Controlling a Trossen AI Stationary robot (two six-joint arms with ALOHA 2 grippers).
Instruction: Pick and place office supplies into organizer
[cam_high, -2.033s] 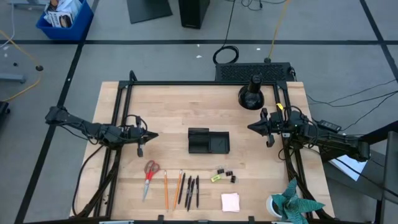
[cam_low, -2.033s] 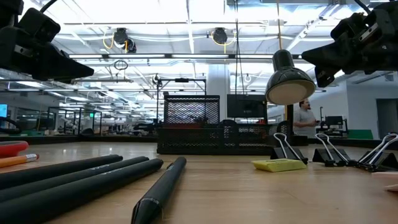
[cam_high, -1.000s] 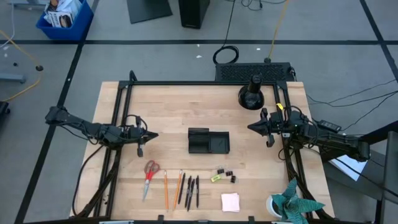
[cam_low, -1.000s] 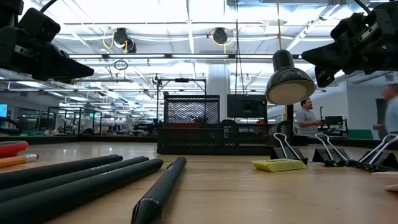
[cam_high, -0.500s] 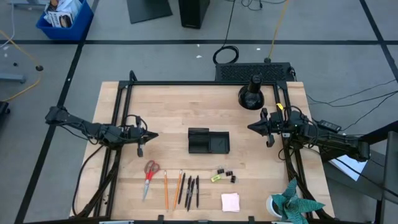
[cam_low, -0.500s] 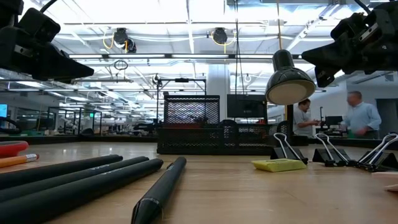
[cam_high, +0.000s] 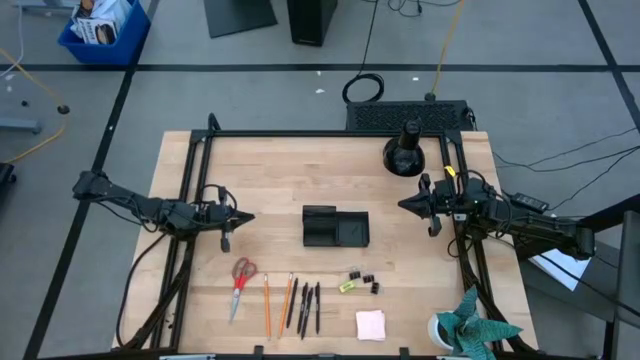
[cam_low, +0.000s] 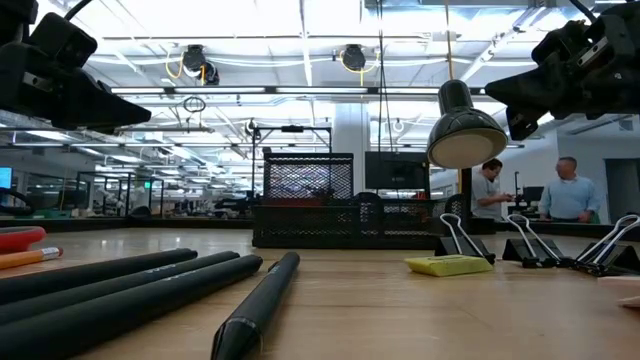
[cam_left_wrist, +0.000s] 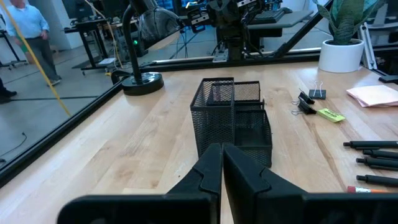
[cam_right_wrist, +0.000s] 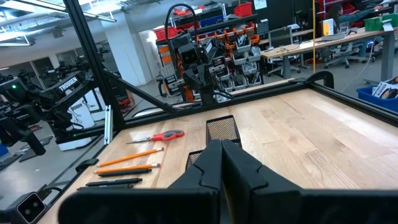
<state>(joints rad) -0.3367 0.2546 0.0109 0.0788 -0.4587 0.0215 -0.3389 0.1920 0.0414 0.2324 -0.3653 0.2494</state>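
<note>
From above, the left gripper (cam_high: 243, 217) is hovering left of the organizer (cam_high: 336, 227), the right gripper (cam_high: 404, 205) to its right, both empty. Scissors (cam_high: 240, 283), pencils (cam_high: 276, 302), pens (cam_high: 309, 306), clips (cam_high: 364, 280) and sticky pad (cam_high: 370, 325) are lying along the counter's (cam_high: 280, 170) near edge. Down low, pens (cam_low: 150, 290) are filling the foreground, the organizer (cam_low: 340, 215) behind. Left wrist: fingers (cam_left_wrist: 208, 171) are pressing together, facing the organizer (cam_left_wrist: 233, 121). Right wrist: fingers (cam_right_wrist: 208, 165) together too, scissors (cam_right_wrist: 158, 136) beyond.
</note>
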